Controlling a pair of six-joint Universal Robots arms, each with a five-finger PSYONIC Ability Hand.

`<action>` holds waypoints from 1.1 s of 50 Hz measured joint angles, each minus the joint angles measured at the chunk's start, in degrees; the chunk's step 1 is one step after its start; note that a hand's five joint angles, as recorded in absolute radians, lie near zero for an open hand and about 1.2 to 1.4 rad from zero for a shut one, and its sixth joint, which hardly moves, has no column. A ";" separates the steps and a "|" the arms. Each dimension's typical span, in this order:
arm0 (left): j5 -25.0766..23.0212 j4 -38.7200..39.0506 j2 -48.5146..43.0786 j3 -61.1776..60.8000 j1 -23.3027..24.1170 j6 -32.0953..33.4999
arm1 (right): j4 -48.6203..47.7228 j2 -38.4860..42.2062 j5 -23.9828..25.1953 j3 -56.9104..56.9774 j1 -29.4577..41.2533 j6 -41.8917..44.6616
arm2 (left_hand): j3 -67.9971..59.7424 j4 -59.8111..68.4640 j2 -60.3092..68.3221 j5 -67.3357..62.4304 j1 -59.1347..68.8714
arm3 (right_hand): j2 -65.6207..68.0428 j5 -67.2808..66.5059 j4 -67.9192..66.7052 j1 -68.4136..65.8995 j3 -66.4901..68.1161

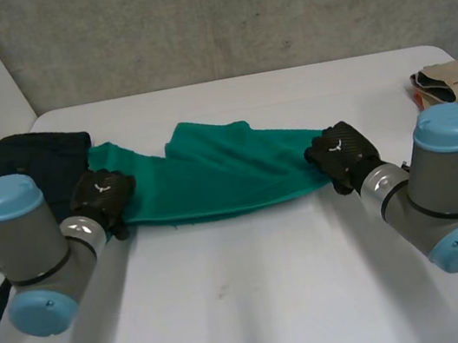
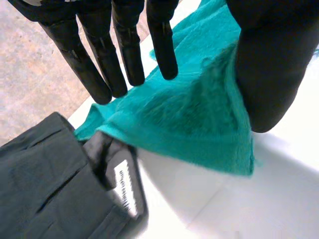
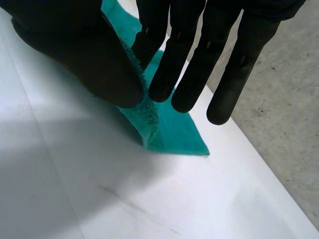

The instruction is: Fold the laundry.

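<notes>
At the tabletop [image 1: 260, 307] centre, your left hand [image 1: 103, 195] and right hand [image 1: 342, 151] each pinched an end of the green cloth [image 1: 221, 177].

White table [image 1: 260, 307] against a rough grey concrete wall [image 1: 229, 13], grey speckled floor [image 3: 289, 124] beside it

Nothing legible
A white tag [image 2: 125, 191] on the dark garment [image 2: 45, 184] carries rows of print too fine to read; the left hand [image 1: 102, 201] and right hand [image 1: 348, 158] each bear a small white emblem [image 1: 336, 145] without discernible letters
</notes>
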State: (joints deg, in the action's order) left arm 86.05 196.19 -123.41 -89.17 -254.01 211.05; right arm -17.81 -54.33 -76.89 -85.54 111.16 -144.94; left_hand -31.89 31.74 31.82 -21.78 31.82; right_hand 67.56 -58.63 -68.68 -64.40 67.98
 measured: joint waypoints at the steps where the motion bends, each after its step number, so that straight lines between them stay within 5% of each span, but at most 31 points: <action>1: -0.24 -0.38 0.51 -0.26 -0.42 0.24 | 0.08 -0.53 0.09 -0.32 -0.12 -0.16 | -1.84 2.21 2.21 -2.12 2.55 | 0.00 0.01 0.00 0.00 0.00; 11: -7.82 -1.52 1.11 0.20 -3.03 -0.62 | 0.08 -2.42 0.81 -1.36 -0.43 -1.38 | -35.18 35.93 35.72 -34.73 33.82 | 0.00 -0.01 0.00 0.00 0.00; 19: -6.90 -5.88 2.86 2.23 -2.95 -1.72 | 0.74 -3.29 0.12 -0.99 -0.40 -0.91 | -36.05 36.72 36.52 -34.77 33.82 | 0.00 -0.01 0.00 0.00 0.00; 32: -2.29 -22.26 30.57 5.22 -0.88 -5.45 | 19.03 -22.69 -3.84 7.14 -3.69 3.06 | -36.17 36.81 36.65 -34.77 33.82 | 0.00 -0.01 0.00 0.00 0.00; 37: -1.28 -26.46 34.86 10.68 -0.74 -6.88 | 27.28 -27.39 -3.18 13.90 -5.04 2.07 | -36.21 36.92 36.69 -34.75 33.82 | 0.00 -0.02 0.01 0.00 0.00; 48: 2.75 -39.27 13.29 26.83 1.54 -5.23 | 43.34 -10.65 -2.61 28.08 -4.19 6.60 | -36.22 36.95 36.70 -34.77 33.82 | 0.00 -0.05 0.00 0.00 0.01; 55: 3.72 -30.65 -3.64 43.60 3.42 -1.50 | 35.39 1.95 -5.71 38.76 -2.84 7.49 | -36.23 36.96 36.71 -34.77 33.82 | 0.00 -0.07 0.00 0.00 0.01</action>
State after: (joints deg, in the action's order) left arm 89.76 165.55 -127.05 -45.57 -250.59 209.55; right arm 17.58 -52.38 -82.60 -46.78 108.32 -137.45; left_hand -68.12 68.70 68.53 -56.55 65.64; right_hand 67.56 -58.70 -68.68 -64.40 67.98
